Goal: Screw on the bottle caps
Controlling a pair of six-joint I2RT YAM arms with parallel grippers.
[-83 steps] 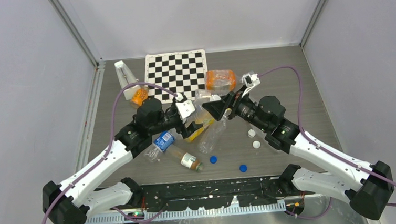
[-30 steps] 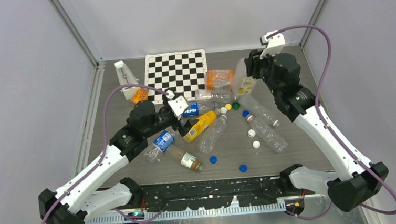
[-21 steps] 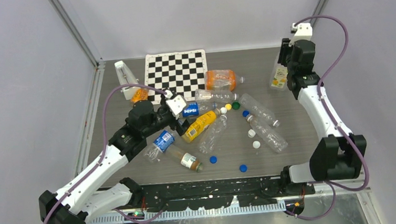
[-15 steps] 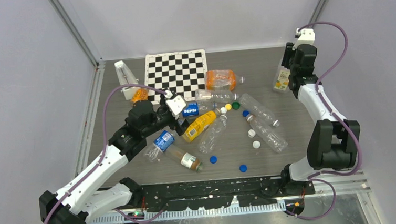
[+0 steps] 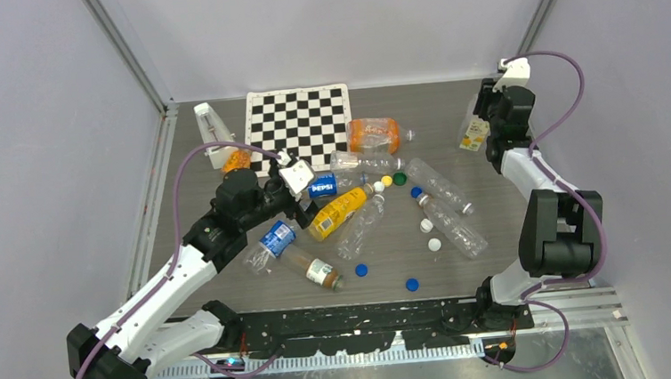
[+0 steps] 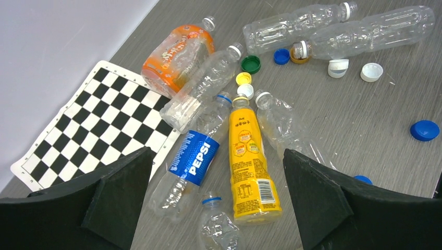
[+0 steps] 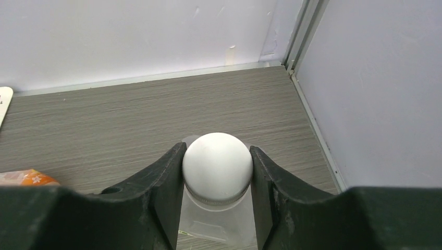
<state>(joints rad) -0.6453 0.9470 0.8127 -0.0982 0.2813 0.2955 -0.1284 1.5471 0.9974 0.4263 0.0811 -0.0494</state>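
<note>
My right gripper (image 7: 217, 156) is shut on the white bottle cap (image 7: 217, 172) atop a small clear bottle (image 5: 473, 133) that stands upright near the far right corner. Both fingers touch the cap's sides. My left gripper (image 6: 217, 156) is open and empty, hovering over a Pepsi bottle (image 6: 197, 156) and a yellow bottle (image 6: 249, 161) lying in mid table. Loose caps lie nearby: green (image 6: 250, 63), yellow (image 6: 243, 78), white (image 6: 371, 72) and blue (image 6: 424, 130). Two more blue caps (image 5: 361, 270) (image 5: 412, 284) lie nearer the arms' bases.
Several clear bottles (image 5: 455, 226) and an orange bottle (image 5: 373, 135) lie on the table. A checkerboard mat (image 5: 299, 125) is at the back, a white object (image 5: 211, 124) at the back left. Walls close in left, right and behind; the right wall (image 7: 375, 94) is close to my right gripper.
My right arm swung from mid table to the far right corner with the small bottle, which now stands upright there. The left arm has barely moved.
</note>
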